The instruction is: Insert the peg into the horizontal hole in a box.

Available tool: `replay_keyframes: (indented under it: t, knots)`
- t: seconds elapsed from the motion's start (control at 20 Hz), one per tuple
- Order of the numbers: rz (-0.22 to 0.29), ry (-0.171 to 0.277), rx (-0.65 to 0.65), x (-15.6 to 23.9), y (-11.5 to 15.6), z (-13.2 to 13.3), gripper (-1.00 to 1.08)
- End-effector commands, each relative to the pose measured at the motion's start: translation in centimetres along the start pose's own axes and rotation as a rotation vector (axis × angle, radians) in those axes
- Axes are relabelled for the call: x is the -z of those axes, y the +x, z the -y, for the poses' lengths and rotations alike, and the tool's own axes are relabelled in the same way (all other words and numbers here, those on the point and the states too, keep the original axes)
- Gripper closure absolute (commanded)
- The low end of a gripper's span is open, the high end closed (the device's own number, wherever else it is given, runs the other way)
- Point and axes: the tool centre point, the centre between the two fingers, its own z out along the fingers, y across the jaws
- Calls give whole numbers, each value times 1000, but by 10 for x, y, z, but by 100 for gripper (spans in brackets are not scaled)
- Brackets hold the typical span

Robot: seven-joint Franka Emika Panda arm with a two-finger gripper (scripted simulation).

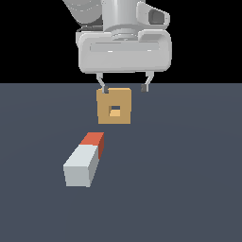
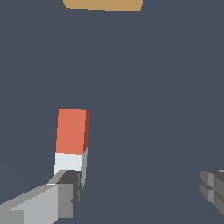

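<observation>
The peg (image 1: 84,160) lies flat on the dark floor, pale grey-white with its orange-red end (image 1: 93,139) pointing toward the box (image 1: 114,106). The tan box stands upright with the small square hole (image 1: 115,112) in the centre of its face. My gripper (image 1: 124,88) hangs open above the floor, its fingertips showing level with the box's upper edge. In the wrist view the peg (image 2: 71,135) runs under one finger (image 2: 48,202), the other finger (image 2: 213,187) stands far off, and nothing lies between them. Only an edge of the box (image 2: 103,4) shows there.
</observation>
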Motion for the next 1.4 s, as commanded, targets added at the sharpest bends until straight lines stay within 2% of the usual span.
replay_keyframes:
  t: [0.0,0.5,1.05,1.35]
  knots:
    - [0,0,0,0,0,0,-92]
    - [-3,5,-14,-18,-14,17,-92]
    - [-14,21,-59,-77,-58,74,-92]
    - [-18,27,-76,-99,-74,95,-92]
